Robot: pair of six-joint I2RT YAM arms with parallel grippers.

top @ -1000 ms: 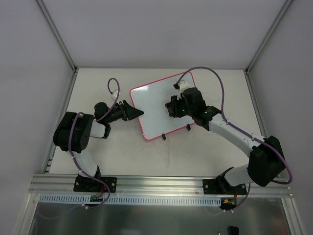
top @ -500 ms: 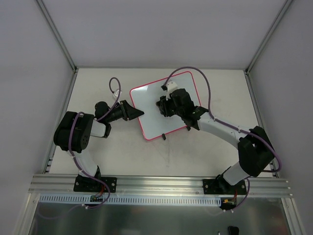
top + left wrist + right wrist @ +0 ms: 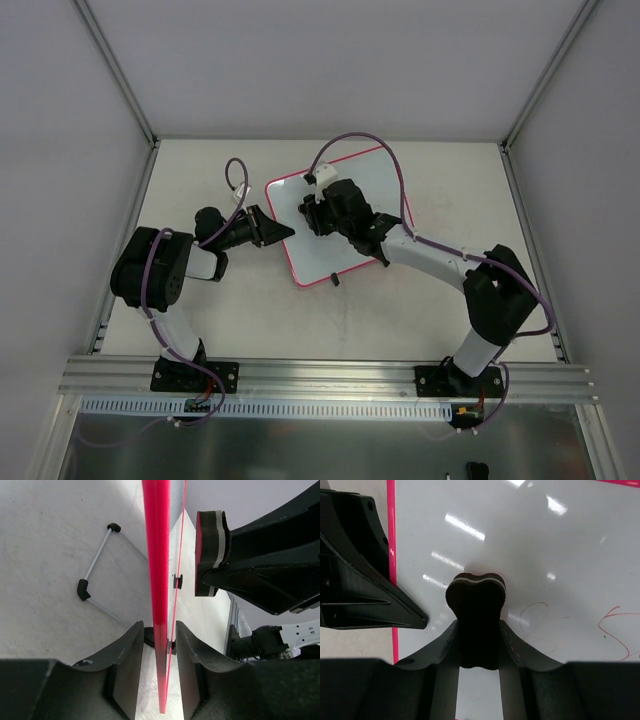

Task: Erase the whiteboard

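Whiteboard (image 3: 318, 256) is lying on the table (image 3: 250, 320) out in front of my two bases, turned at a bit of an angle, pink frame all the way round. My left gripper (image 3: 160, 642) comes in at the board's left edge and is pinching the frame, one finger on each side of that pink strip, which shows up edge-on in the left wrist view. My right gripper (image 3: 477, 630) is over the board's left part, not far from that same pinched edge, and it's clamped on a dark eraser (image 3: 476, 595) with a pale layer through it. The eraser sits low over the white surface, but honestly I can't tell whether it's actually touching or just a hair above. To the right of the eraser on the board there are thin red scribbles (image 3: 619, 630), plus a fainter loop closer in. Two small black clips stick out from the board's near edge. Purple cable from my right arm arcs over the board's far edge.
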